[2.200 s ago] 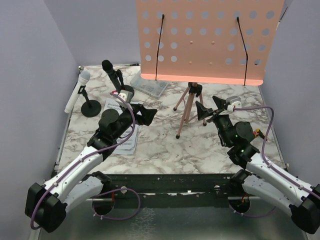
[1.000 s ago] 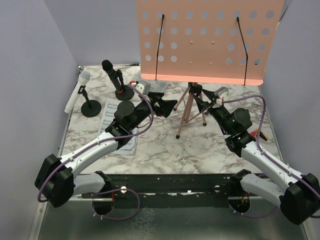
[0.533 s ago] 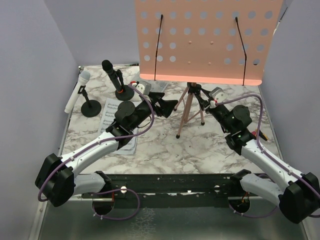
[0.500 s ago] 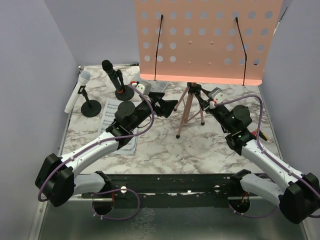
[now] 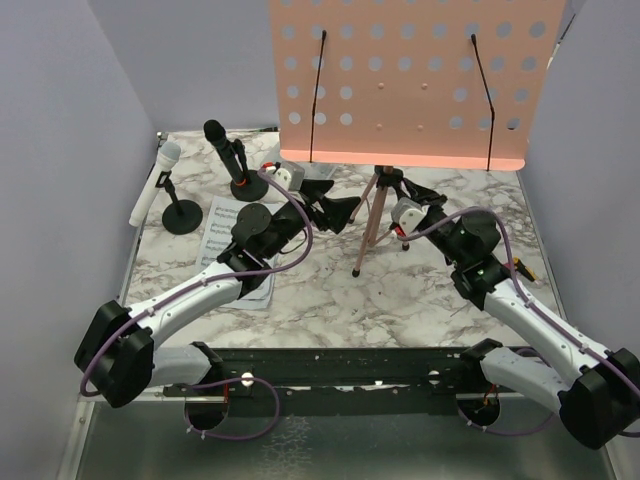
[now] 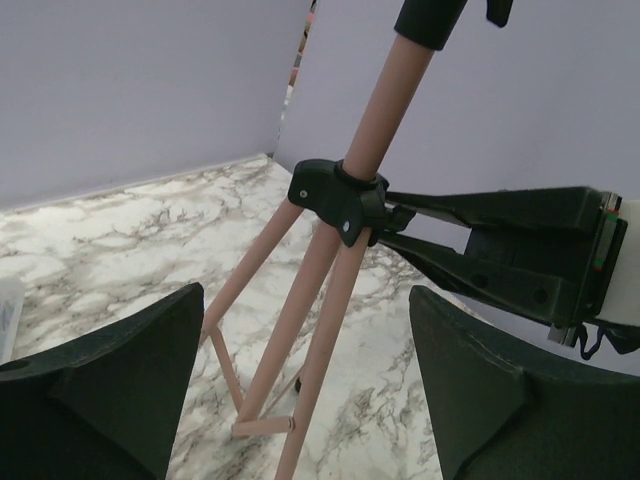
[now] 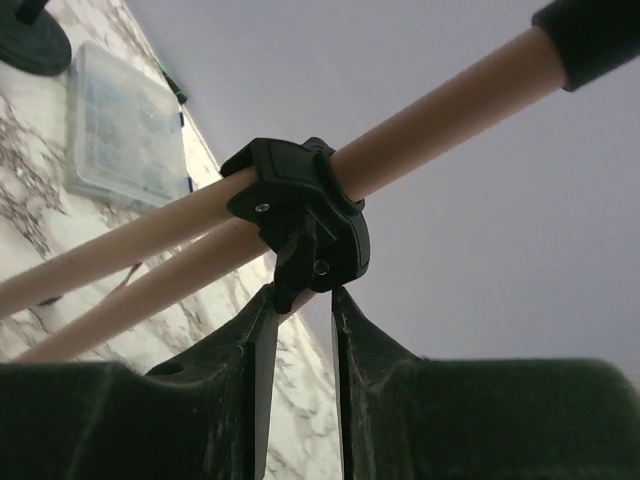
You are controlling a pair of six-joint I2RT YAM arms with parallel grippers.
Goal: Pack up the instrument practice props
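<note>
The pink perforated board (image 5: 410,80) stands on thin pink tripod legs (image 5: 370,225) at the table's back middle. My right gripper (image 5: 395,188) comes in from the right. Its narrowed jaws (image 7: 302,295) pinch the lower tab of the black collar (image 7: 300,215) where the legs meet. My left gripper (image 5: 340,210) is open just left of the tripod, with the legs (image 6: 320,300) just beyond its wide-apart fingertips and untouched. The black microphone (image 5: 225,145) and the white microphone (image 5: 155,180) stand in round-based holders (image 5: 181,217) at the back left. Sheet-music pages (image 5: 235,250) lie partly under my left arm.
A clear plastic box (image 5: 305,175) lies behind my left gripper, below the board's left edge. A small red and yellow item (image 5: 520,268) sits by the right wall. Lilac walls close in on the left, right and back.
My right gripper has rolled over and its jaws have narrowed onto the tripod collar. The board has shifted slightly to the left. My left gripper has stayed open beside the legs.
</note>
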